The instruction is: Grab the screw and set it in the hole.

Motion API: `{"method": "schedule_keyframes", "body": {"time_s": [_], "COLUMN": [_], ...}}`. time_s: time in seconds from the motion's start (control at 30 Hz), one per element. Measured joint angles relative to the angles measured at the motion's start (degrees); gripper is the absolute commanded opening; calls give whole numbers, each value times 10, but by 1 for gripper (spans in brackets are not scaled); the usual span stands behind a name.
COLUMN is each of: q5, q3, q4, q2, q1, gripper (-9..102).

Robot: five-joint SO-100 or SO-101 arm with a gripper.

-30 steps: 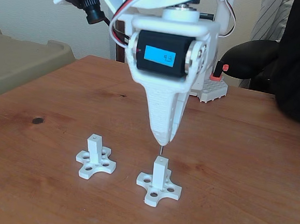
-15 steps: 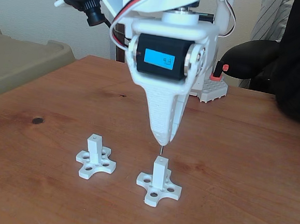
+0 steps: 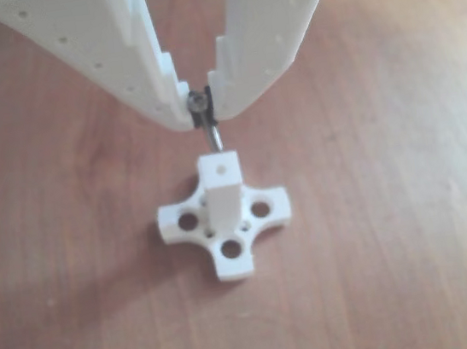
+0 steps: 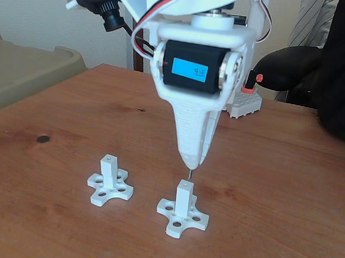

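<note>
Gripper (image 3: 202, 110) pinched on screw (image 3: 208, 128) by its head, hung upright just above post (image 4: 183, 199) (near one of two), tip close over hole (image 3: 221, 168); grab done, insertion and release outstanding.

A white gripper (image 4: 190, 164) dotted with small holes, its servo black with a bright blue label (image 4: 190, 69). A silver screw (image 3: 206, 126). Two white plastic posts (image 4: 182, 199) (image 4: 108, 169) on a reddish-brown wood-grain desk (image 4: 288, 174).
</note>
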Motion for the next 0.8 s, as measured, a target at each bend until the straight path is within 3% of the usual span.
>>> {"method": "schedule_keyframes", "body": {"time_s": [0.8], "q5": [-5], "q3": [6], "q4": [-16], "q2": [-12], "q1": [6], "gripper": [-4]}}
